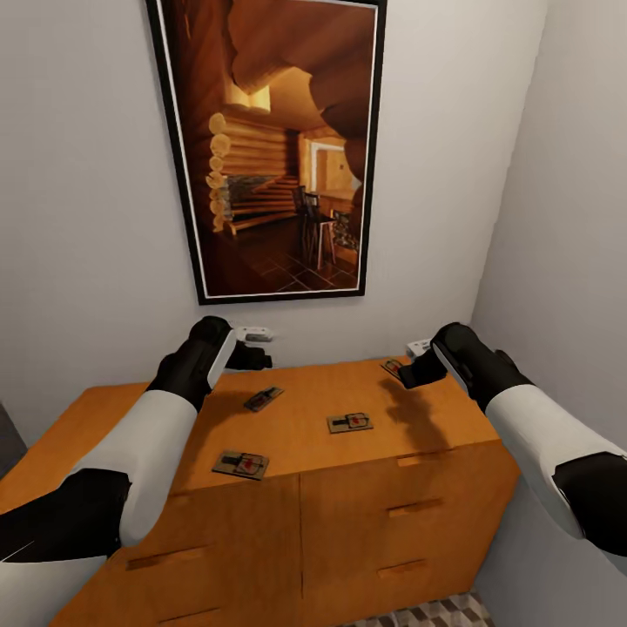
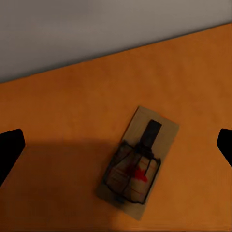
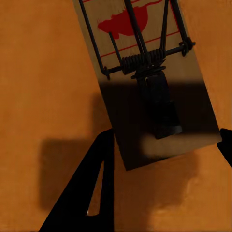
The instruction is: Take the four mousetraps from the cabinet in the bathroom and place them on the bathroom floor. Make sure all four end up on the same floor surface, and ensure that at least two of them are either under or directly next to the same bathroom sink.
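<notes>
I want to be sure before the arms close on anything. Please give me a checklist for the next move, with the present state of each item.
1. Four mousetraps on the cabinet top: ok, back-left trap, middle trap, front trap, back-right trap.
2. Left hand over back-left trap: ok, trap lies between its fingers in the left wrist view.
3. Left hand open: ok.
4. Right hand at back-right trap: ok, close above it.
5. Right hand touching trap: cannot tell.
6. Bathroom floor and sink in sight for placing: not ok, just a strip of tiles.
</notes>
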